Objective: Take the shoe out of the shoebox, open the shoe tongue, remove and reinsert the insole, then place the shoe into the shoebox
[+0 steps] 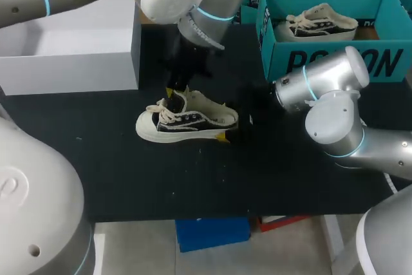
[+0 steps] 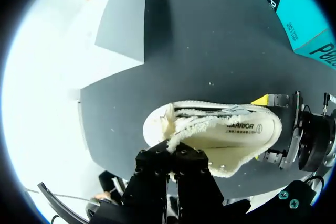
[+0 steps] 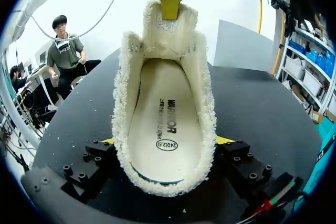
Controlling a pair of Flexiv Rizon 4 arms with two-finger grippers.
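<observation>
Mid-frame on black counter (image 1: pixel 290 178): cream fleece-lined canvas shoe (image 1: pixel 187 120), tongue (image 3: pixel 169 30) pinched by left fingers (image 2: pixel 155 169), heel clamped between right fingers (image 3: pixel 239 163).

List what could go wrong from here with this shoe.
1. The left gripper pinches only the fleecy edge of the tongue; it may slip and the tongue flop back over the insole.
2. The right gripper squeezes the shoe at the heel sides, which may bind the insole.
3. Both grippers are occupied, so freeing one may let the shoe shift.
</observation>
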